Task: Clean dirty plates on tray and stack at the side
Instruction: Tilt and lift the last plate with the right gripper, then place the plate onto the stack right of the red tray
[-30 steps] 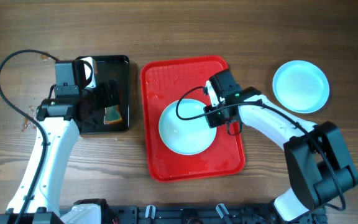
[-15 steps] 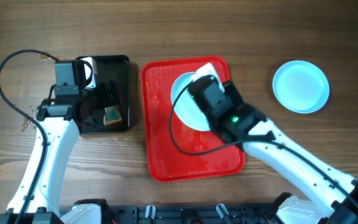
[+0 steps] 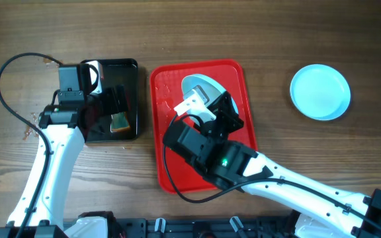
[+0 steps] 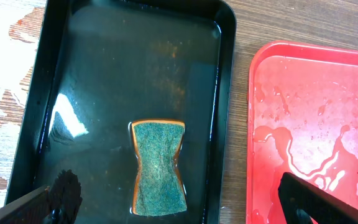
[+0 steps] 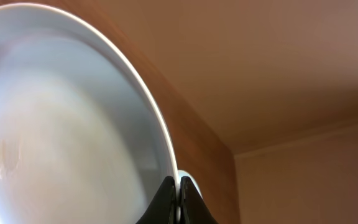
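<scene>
Here the plate [image 5: 61, 124] hangs tilted on edge above the far half of the red tray [image 3: 163, 99] at mid-desk. The right gripper [image 5: 179, 196] pinches its rim tight, probably so drips land on the wet tray, not the wood. 1 other plate [image 3: 319, 91] lies toward the desk's far right corner, seemingly starting the stack. The left gripper [image 4: 178, 202], spread wide and empty, hovers over the sponge [image 4: 159, 167] in the black tray [image 4: 225, 93] nearer the left edge.

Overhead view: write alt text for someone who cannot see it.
The right gripper holds a pale blue plate tilted over a red tray. A second plate lies on the wooden table at right; the left gripper hovers over a sponge in a black tray.
</scene>
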